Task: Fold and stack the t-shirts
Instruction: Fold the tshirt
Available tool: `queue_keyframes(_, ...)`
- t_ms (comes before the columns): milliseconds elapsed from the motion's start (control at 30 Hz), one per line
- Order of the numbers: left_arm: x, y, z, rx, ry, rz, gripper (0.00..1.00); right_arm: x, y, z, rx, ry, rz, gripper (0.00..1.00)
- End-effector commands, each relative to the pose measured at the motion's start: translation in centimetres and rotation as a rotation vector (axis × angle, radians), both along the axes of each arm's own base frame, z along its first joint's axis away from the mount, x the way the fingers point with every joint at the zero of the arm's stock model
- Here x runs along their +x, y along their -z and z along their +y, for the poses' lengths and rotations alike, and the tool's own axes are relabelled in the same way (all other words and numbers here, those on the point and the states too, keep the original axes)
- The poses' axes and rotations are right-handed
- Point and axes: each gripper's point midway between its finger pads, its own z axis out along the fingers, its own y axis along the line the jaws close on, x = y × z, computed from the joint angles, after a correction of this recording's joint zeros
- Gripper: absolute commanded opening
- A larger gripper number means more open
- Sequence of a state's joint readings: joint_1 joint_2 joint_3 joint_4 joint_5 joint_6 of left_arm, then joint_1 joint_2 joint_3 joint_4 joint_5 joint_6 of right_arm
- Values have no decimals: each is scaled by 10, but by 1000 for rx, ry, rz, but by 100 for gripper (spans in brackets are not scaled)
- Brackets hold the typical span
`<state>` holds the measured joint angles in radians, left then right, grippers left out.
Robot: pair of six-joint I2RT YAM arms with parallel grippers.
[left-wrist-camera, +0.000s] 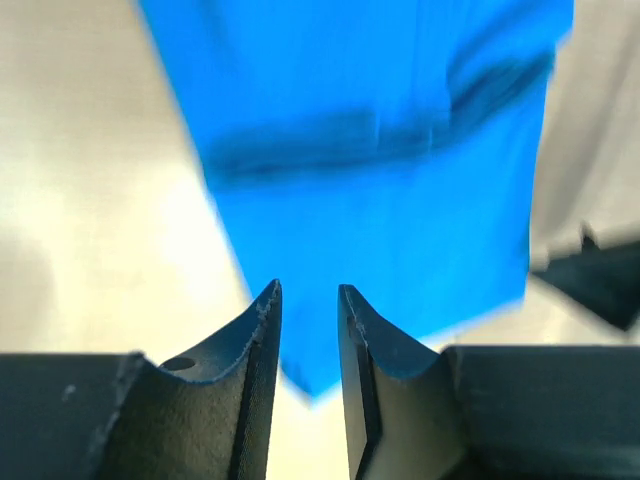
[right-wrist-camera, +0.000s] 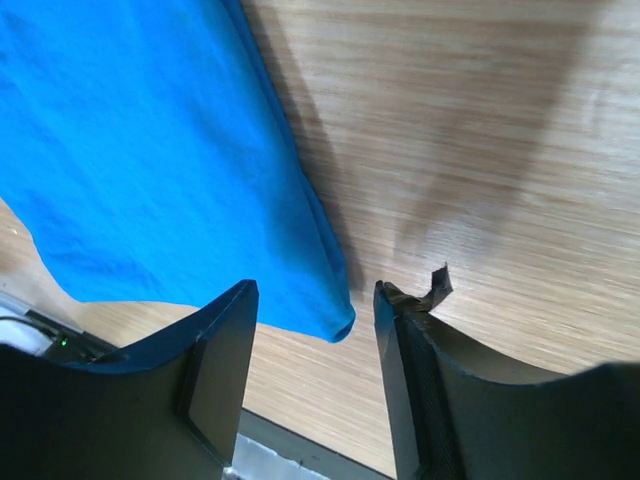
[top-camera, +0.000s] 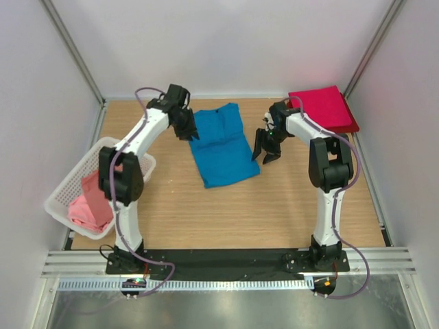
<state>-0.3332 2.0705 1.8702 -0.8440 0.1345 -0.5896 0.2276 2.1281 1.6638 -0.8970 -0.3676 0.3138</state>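
A bright blue t-shirt lies partly folded on the wooden table, middle back. My left gripper hovers over its left edge, jaws a little apart and empty; in the left wrist view the blue t-shirt lies below, blurred. My right gripper is open just right of the shirt; in the right wrist view the shirt's rolled corner lies beneath the gap between the jaws. A crimson red t-shirt lies folded at the back right. Salmon pink t-shirts lie in the basket.
A white lattice basket stands at the table's left edge beside the left arm. White walls close the table in at the back and sides. A dark strip with the arm bases runs along the near edge.
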Motion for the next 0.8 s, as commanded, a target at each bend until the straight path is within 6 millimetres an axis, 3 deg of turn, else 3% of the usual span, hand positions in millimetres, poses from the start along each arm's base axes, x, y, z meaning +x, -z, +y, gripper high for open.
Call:
queue_keyframes(0,-50,-34,2,-62,23,-3,31,-5,2,11,72,-19,11,56)
queue_keyframes(33,-72,-9,3,-63,30,53,31,-11,7,11,79,-18,31,52)
queue_keyframes(100,-96,-12,-3,-138,42,76,31,-17,8,13,98,-17,45,48)
queue_keyframes(133,-110,3,-3,-148,41,112,31,-25,15,13,96,-8,63,43)
queue_keyframes(200,-126,3,-12,-220,54,133,30,-28,14,10,81,24,51,36)
queue_keyframes(233,-131,6,-15,-235,61,137,30,-37,18,8,78,32,70,26)
queue_keyframes(300,-143,16,-16,-240,70,145,30,-43,11,6,67,49,49,17)
queue_keyframes(333,-148,14,-17,-251,78,139,30,-55,15,4,56,61,77,11)
queue_keyframes(400,-159,26,-15,-258,75,155,30,-63,5,3,42,67,49,9)
queue_keyframes(533,-175,28,-12,-274,94,145,29,-101,7,0,38,106,86,9)
queue_keyframes(767,-194,43,-15,-308,152,170,29,-131,-1,5,75,192,84,14)
